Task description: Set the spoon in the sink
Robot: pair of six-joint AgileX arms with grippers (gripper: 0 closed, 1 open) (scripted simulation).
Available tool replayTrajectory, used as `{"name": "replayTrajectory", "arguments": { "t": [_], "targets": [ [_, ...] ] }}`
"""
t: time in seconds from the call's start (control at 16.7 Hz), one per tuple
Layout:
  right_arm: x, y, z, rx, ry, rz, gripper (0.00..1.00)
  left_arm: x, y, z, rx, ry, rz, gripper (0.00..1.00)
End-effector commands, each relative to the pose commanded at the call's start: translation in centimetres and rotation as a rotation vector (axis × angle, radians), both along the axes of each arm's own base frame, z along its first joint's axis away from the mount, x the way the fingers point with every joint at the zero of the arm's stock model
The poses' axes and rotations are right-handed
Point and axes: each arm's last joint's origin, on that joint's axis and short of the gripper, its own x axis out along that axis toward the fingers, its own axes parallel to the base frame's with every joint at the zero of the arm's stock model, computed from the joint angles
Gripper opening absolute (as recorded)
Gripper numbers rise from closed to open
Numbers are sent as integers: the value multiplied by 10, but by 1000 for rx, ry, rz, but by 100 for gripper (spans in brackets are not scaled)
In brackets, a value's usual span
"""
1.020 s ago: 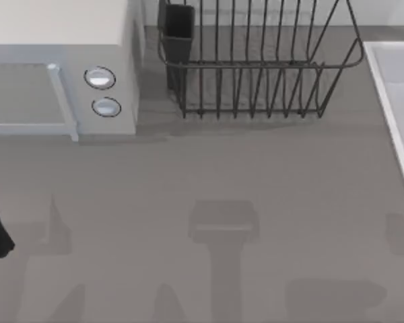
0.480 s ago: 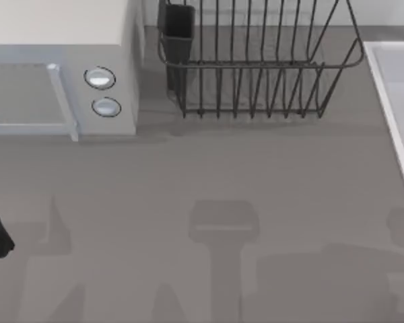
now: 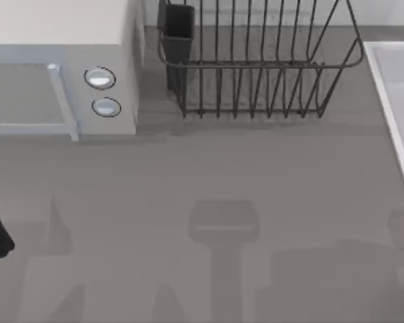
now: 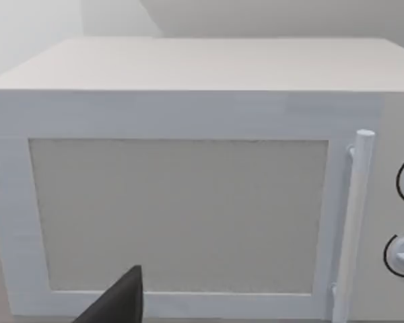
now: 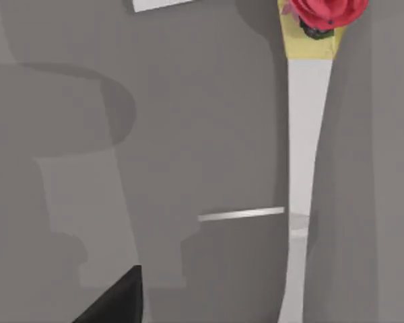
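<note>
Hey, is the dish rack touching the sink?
Apart. The top view shows the dish rack at the back of the table and the sink at the right edge, with a strip of bare table between them.

Even light; soft table (image 3: 188,175) shadows.

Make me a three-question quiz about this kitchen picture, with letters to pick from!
1. Where is the dish rack in the top view?
A. at the table's far edge, between microwave and sink
B. inside the sink
C. on top of the microwave

2. How many round knobs does the microwave have?
A. none
B. two
C. five

3. What state is the microwave door in?
A. wide open
B. missing
C. closed

Answers: 1 A, the rack stands between the microwave and the sink. 2 B, two knobs sit one above the other. 3 C, the door lies flush in the left wrist view.
</note>
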Motion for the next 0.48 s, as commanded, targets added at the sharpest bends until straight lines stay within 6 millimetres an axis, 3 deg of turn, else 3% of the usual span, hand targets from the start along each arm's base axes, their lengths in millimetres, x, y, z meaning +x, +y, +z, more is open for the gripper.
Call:
{"name": "replayTrajectory", "arguments": {
  "t": [0.48],
  "targets": [
    [2, 1, -78, -1, -7, -1, 100, 0, 0, 0, 0, 0, 0, 100]
  ]
}}
